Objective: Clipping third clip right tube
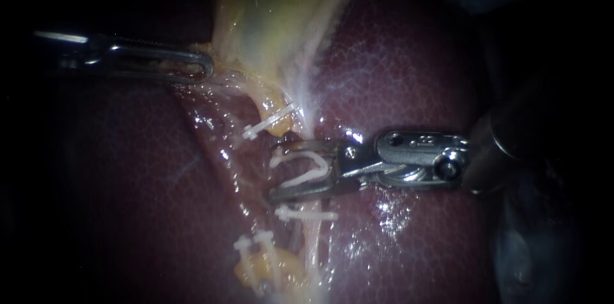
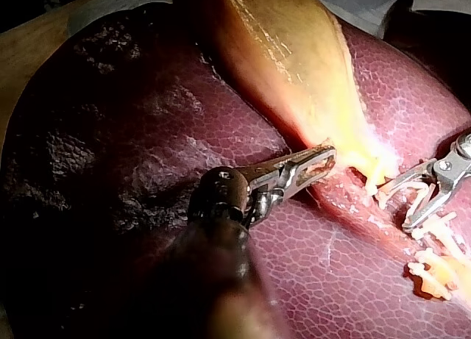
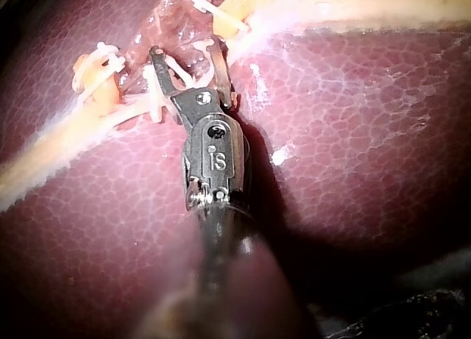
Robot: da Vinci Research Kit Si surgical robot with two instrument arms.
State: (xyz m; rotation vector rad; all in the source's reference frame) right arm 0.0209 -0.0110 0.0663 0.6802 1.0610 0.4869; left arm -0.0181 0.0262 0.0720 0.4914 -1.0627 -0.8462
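My right instrument (image 1: 281, 173) comes in from the right. Its jaws stand wide apart with an open white clip (image 1: 307, 166) seated between them, in front of the pale right tube (image 1: 312, 243). One closed clip (image 1: 307, 215) sits on this tube just below the jaws and another (image 1: 268, 123) lies above them on a yellow stump. In the right wrist view the jaws (image 3: 188, 59) reach across the tube between these clips. My left instrument (image 1: 201, 66) is shut on tissue at the edge of the gallbladder (image 1: 275, 16), also seen in the left wrist view (image 2: 320, 161).
Dark red liver (image 1: 409, 61) surrounds the site on both sides. Two more white clips (image 1: 256, 243) sit on yellow tissue at the lower left of the tube. The gallbladder (image 2: 294, 52) stretches away ahead of my left instrument.
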